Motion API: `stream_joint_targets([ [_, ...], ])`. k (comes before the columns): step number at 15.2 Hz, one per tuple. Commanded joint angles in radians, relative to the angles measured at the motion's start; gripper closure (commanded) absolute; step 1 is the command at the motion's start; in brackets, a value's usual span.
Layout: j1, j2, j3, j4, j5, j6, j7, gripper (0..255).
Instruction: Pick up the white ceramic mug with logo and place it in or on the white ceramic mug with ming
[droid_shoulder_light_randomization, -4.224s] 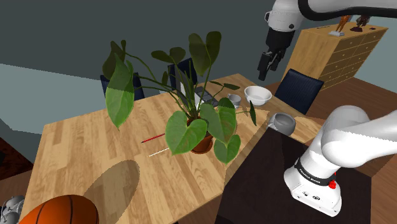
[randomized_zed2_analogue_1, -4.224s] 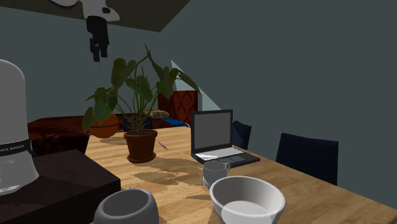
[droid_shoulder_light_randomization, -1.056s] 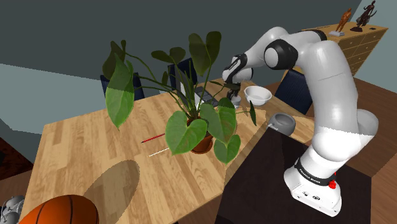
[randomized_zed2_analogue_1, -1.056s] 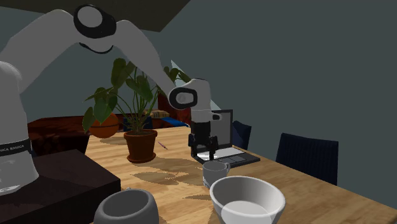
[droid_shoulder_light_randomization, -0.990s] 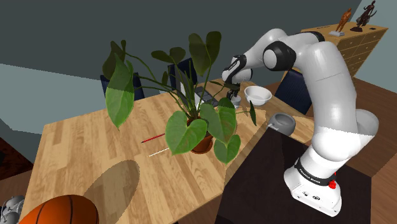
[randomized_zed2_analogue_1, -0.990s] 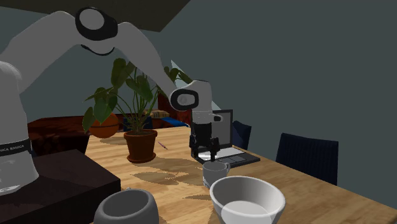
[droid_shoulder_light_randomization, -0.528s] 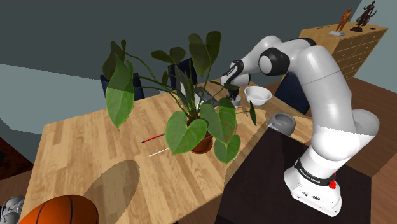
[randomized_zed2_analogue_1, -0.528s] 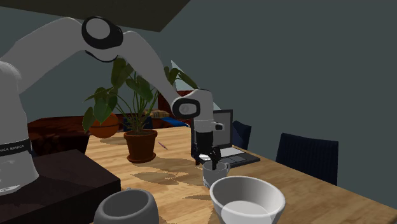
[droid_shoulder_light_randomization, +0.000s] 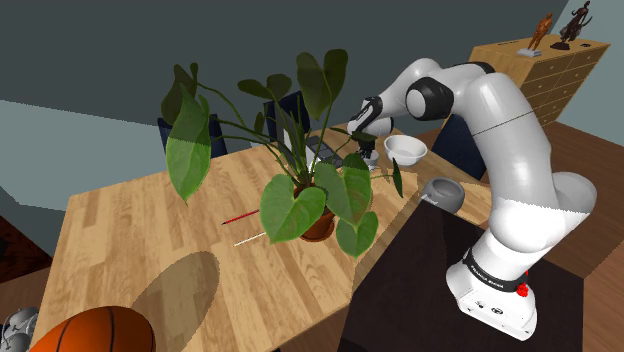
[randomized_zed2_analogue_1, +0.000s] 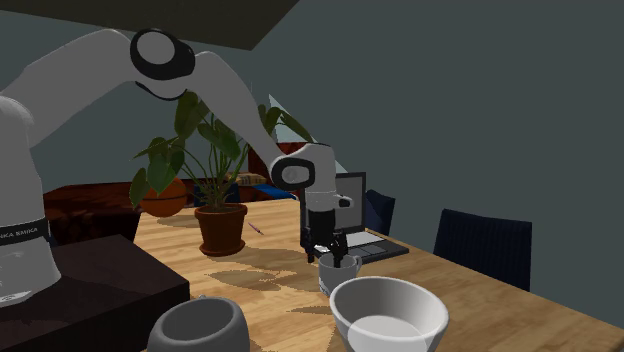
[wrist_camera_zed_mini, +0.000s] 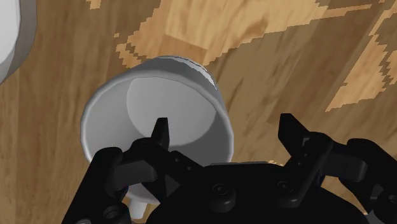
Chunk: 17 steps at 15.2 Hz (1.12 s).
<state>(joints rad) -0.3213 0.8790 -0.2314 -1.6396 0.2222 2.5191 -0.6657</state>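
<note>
Mug (wrist_camera_zed_mini: 153, 105), upright just beside the laptop (randomized_zed2_analogue_1: 338, 212), is standing under our gripper (wrist_camera_zed_mini: 226, 124), whose spread fingers (wrist_camera_zed_mini: 160, 130) are straddling its wall; we are judging it light, rigid, slick, chippable, best pinched at the rim.

White mug (wrist_camera_zed_mini: 184, 95), black fingers (wrist_camera_zed_mini: 161, 135)

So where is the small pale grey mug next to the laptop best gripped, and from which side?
By its side wall at the rim, from straight above. The small pale grey mug stands upright on the wooden table with its mouth open to the black gripper, whose open jaws straddle that wall, one tip over the inside, one outside.
</note>
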Motion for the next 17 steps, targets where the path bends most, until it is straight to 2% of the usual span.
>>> stream_joint_targets([
  [1, 0.0, 0.0, 0.0, 0.0, 0.0, 0.0, 0.0, 255],
  [10, 0.0, 0.0, 0.0, 0.0, 0.0, 0.0, 0.0, 255],
  [17, 0.013, -0.077, -0.017, -0.031, -0.013, -0.047, 0.005, 255],
])
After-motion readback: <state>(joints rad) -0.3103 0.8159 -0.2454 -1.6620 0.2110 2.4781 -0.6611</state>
